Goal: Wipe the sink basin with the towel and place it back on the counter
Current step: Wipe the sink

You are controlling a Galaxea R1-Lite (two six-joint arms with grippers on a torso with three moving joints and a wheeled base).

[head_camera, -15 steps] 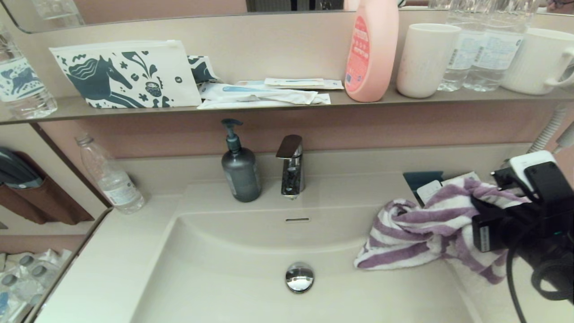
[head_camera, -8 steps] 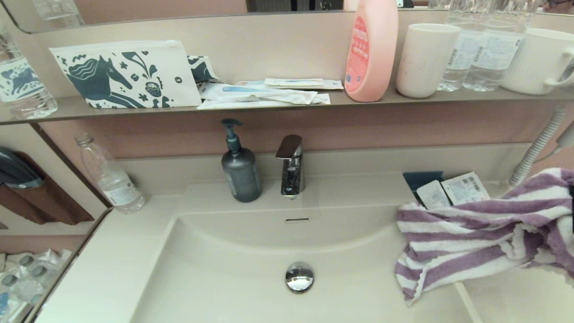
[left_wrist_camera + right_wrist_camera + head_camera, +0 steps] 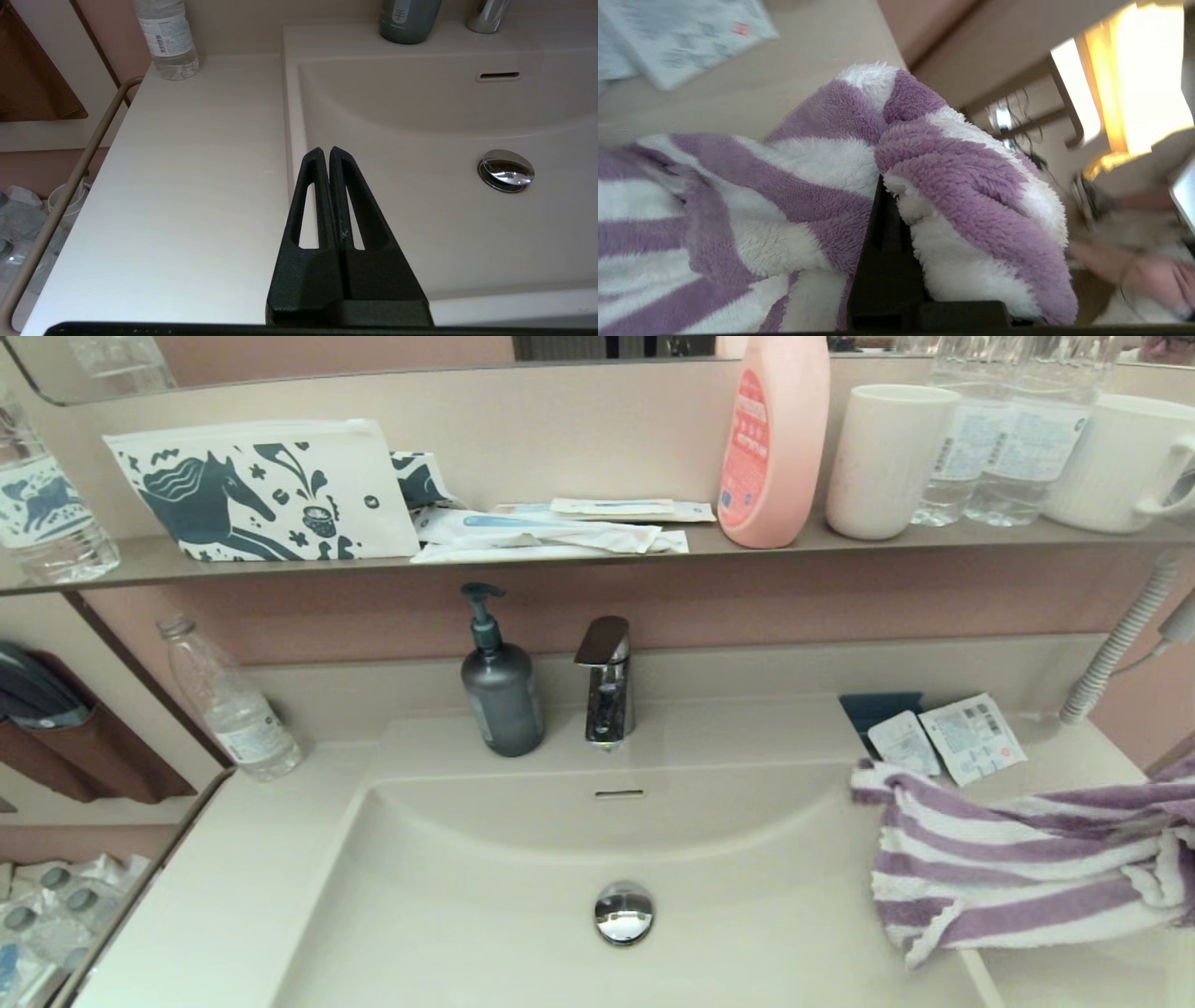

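The purple and white striped towel (image 3: 1018, 868) hangs stretched over the basin's right rim and the right counter (image 3: 1064, 761), running off the head view's right edge. In the right wrist view my right gripper (image 3: 882, 186) is shut on the towel (image 3: 962, 177), its fingers buried in the folds; this gripper is outside the head view. The cream sink basin (image 3: 485, 915) with its chrome drain plug (image 3: 624, 913) lies bare. My left gripper (image 3: 325, 150) is shut and empty, above the basin's left rim between the counter (image 3: 187, 177) and the basin (image 3: 420, 130).
A grey soap dispenser (image 3: 501, 695) and the faucet (image 3: 607, 681) stand behind the basin. A clear bottle (image 3: 229, 705) stands at the back left. Sachets (image 3: 943, 737) lie on the right counter beside a hose (image 3: 1116, 644). The shelf (image 3: 560, 560) above carries a pouch, bottles and cups.
The towel has been drawn to the right, out of the basin and over the right counter. The right gripper and arm have left the head view.
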